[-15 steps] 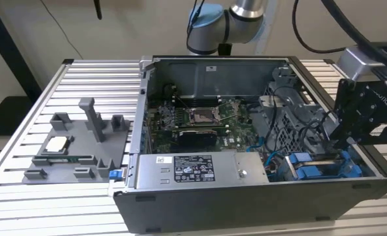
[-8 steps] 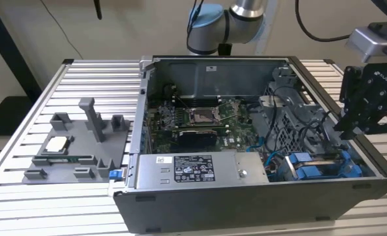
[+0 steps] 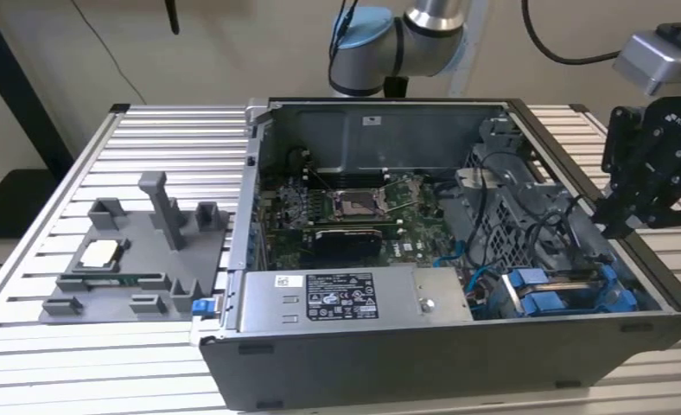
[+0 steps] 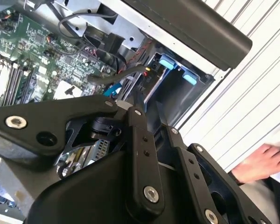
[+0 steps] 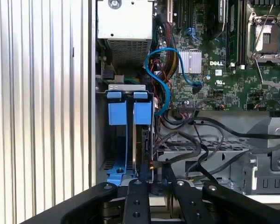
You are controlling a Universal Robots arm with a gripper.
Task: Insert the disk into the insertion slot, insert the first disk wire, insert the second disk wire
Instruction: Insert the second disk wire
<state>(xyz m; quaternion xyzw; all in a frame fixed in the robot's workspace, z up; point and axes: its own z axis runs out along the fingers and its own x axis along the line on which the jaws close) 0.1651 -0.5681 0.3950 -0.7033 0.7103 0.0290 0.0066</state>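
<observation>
The disk (image 3: pixel 562 291) sits in its blue carrier inside the insertion slot, at the case corner on the exterior view's lower right. Its blue end tabs (image 5: pixel 142 113) (image 4: pixel 168 63) stick out of the bay. My gripper (image 3: pixel 609 226) hangs over the case wall just above that bay. In both wrist views the gripper (image 5: pixel 154 169) (image 4: pixel 147 103) is open by a narrow gap. A blue wire (image 5: pixel 161 88) loops from the motherboard toward the bay. Black wires (image 5: pixel 191 140) with red and yellow strands run beside the disk's far end.
A grey box with a label (image 3: pixel 340 298) fills the case's front. The motherboard (image 3: pixel 353 207) lies behind it. A grey fixture (image 3: pixel 133 259) with small parts stands on the slatted table (image 3: pixel 168 143) at the exterior view's left. A person's hand (image 4: pixel 261 161) rests beside the case.
</observation>
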